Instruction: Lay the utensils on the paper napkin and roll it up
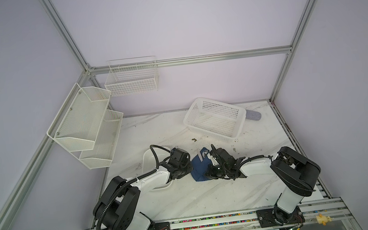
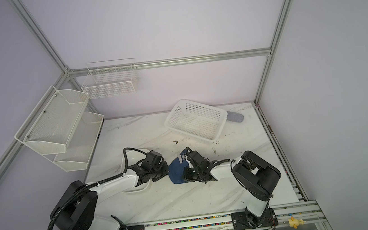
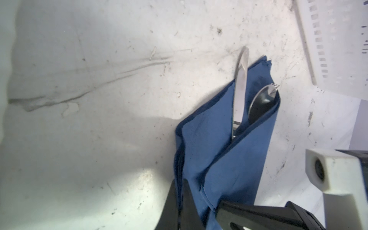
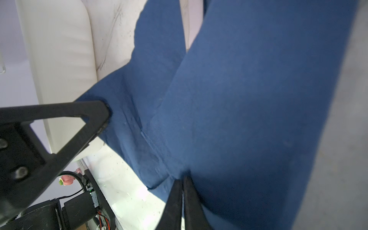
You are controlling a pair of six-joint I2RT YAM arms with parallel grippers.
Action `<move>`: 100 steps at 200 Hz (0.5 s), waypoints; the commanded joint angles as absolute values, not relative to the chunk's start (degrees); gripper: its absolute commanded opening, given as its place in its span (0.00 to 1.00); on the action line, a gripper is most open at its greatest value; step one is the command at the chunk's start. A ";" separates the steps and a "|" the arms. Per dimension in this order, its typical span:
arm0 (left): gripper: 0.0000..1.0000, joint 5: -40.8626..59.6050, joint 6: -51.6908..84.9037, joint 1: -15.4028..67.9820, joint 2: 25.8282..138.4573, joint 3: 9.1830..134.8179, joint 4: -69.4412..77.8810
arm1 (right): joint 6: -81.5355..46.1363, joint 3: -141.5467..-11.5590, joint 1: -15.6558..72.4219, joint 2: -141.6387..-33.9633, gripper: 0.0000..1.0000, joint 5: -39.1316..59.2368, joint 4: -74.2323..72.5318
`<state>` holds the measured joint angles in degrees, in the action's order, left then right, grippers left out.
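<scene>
The navy paper napkin [image 1: 198, 169] [image 2: 175, 171] lies folded over the utensils in mid-table, between my two grippers. In the left wrist view the knife [image 3: 241, 85], the spoon bowl [image 3: 260, 101] and the fork tines [image 3: 276, 86] stick out of the napkin's [image 3: 229, 159] far end; their handles are hidden inside. My left gripper [image 3: 180, 184] [image 1: 191, 167] is shut on the napkin's left edge. At the near edge of the napkin [image 4: 249, 99], a fold is pinched in my shut right gripper [image 4: 182, 178] [image 1: 206, 176].
A white dish [image 1: 146, 157] [image 4: 59, 49] sits under the left arm, beside the napkin. A white plastic basket [image 1: 214, 119] stands at the back right, with a grey-blue case [image 1: 254, 115] at its right end. Mesh shelves [image 1: 85, 124] and a wire basket [image 1: 131, 79] hang on the walls.
</scene>
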<state>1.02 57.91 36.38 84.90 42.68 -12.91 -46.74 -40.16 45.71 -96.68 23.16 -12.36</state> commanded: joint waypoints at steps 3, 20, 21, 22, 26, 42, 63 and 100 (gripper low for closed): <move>0.00 3.73 55.42 36.12 82.98 43.71 -12.12 | -46.99 -40.01 45.97 -97.52 0.10 21.62 -10.55; 0.00 5.88 55.71 36.12 83.37 44.82 -12.38 | -47.01 -40.00 46.02 -97.47 0.11 21.54 -10.46; 0.00 6.06 55.72 36.12 83.43 44.91 -12.39 | -47.01 -40.00 46.04 -97.47 0.10 21.49 -10.46; 0.00 6.28 55.68 36.12 83.46 45.04 -12.43 | -47.02 -39.99 46.00 -97.47 0.10 21.42 -10.46; 0.00 7.02 55.49 36.08 83.72 45.46 -12.63 | -47.02 -40.03 45.97 -97.48 0.11 21.36 -10.46; 0.00 9.27 55.15 36.23 84.74 47.37 -13.43 | -46.89 -40.00 46.04 -97.65 0.11 21.27 -10.29; 0.00 9.45 55.72 36.30 84.38 48.27 -13.45 | -46.72 -40.25 46.04 -97.61 0.11 21.27 -10.01; 0.00 10.67 56.44 36.43 83.85 50.82 -13.27 | -46.86 -40.11 46.05 -97.44 0.11 21.27 -10.24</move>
<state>8.47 56.82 36.38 84.66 44.49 -13.78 -46.74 -40.16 45.71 -96.68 22.92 -12.36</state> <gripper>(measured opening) 0.047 0.108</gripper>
